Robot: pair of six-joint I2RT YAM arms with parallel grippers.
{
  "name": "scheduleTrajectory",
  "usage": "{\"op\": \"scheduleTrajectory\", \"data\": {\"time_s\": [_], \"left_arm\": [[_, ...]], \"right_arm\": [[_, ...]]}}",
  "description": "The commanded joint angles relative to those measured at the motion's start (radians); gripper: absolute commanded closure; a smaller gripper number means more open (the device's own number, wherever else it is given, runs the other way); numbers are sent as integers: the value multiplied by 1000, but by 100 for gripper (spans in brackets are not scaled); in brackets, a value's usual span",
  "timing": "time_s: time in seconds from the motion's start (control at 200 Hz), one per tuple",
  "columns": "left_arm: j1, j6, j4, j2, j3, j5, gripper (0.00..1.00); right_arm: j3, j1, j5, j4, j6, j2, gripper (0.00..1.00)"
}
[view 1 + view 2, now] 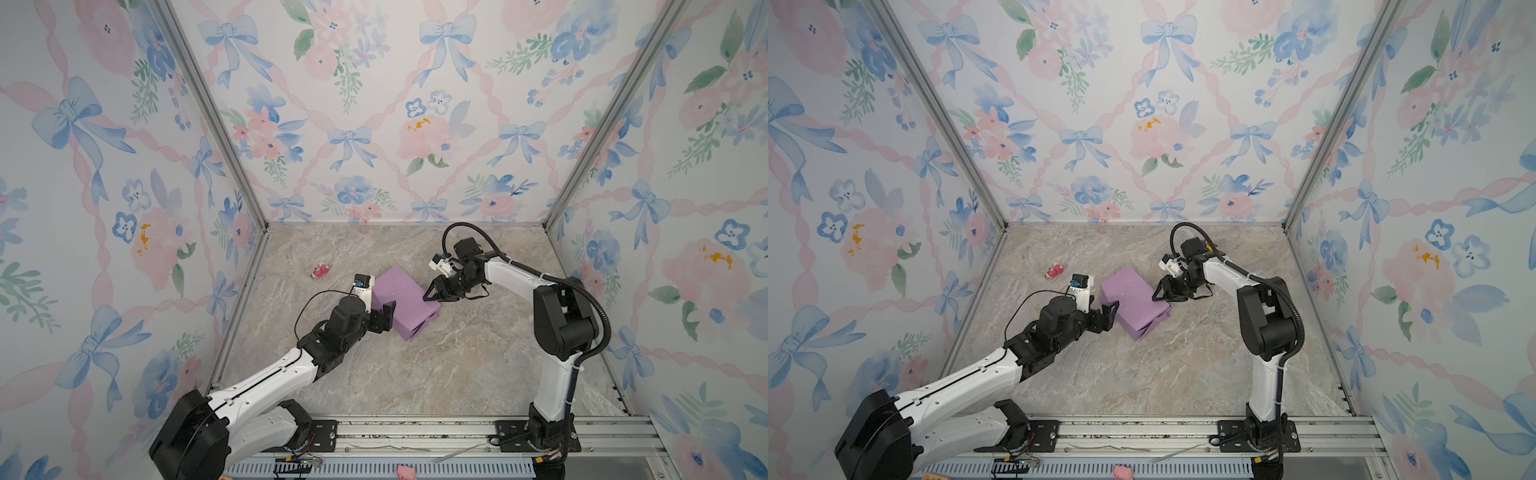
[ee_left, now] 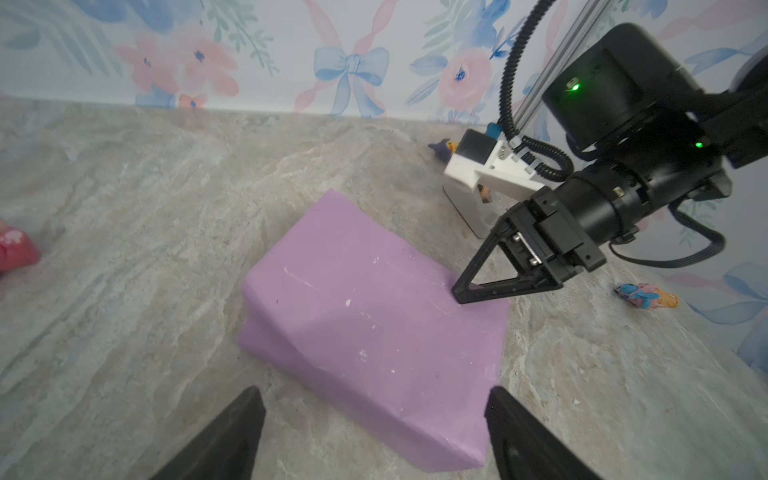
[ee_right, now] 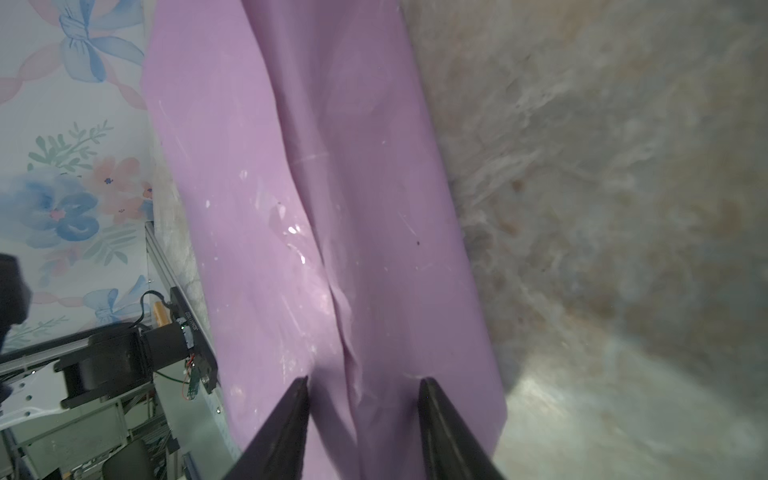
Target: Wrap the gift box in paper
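Observation:
The lilac paper (image 1: pixel 405 297) (image 1: pixel 1133 297) is folded around a low block shape on the marble table top, with a folded end facing the front. The gift box is hidden under it. My left gripper (image 1: pixel 388 313) (image 1: pixel 1111 309) stands open at the parcel's left side. In the left wrist view its tips (image 2: pixel 374 392) sit either side of the parcel's near corner, apart from the paper (image 2: pixel 374 316). My right gripper (image 1: pixel 430 295) (image 1: pixel 1158 295) is open at the parcel's right top edge. Its jaws (image 3: pixel 363 380) straddle a creased seam in the paper (image 3: pixel 332 166).
A small red toy (image 1: pixel 320 271) (image 2: pixel 12 249) lies left of the parcel. A white camera mount sits on my right wrist, with small figurines (image 2: pixel 646 296) nearby. Flowered walls enclose the table on three sides. A pink scrap (image 1: pixel 406 471) lies on the front rail.

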Motion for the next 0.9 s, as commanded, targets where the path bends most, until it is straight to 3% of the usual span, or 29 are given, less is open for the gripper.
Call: {"op": "scheduleTrajectory", "data": {"time_s": [0.0, 0.105, 0.205, 0.28, 0.52, 0.73, 0.895], "left_arm": [[54, -168, 15, 6, -57, 150, 14], [87, -208, 62, 38, -84, 206, 14], [106, -217, 101, 76, -87, 238, 13], [130, -249, 150, 104, -99, 260, 14], [166, -302, 281, 252, -99, 335, 19], [162, -302, 356, 386, -42, 409, 29], [124, -213, 368, 401, 17, 404, 34]], "right_arm": [[-72, 43, -116, -67, 7, -74, 53], [-149, 65, -127, -60, 50, -159, 51], [-163, 37, -19, -60, 103, -199, 46], [-116, 23, 33, -73, 107, -157, 45], [75, 57, 18, -52, 141, 38, 45], [109, 76, -9, -48, 120, 99, 53], [59, 79, -47, 55, 130, 44, 64]]}}
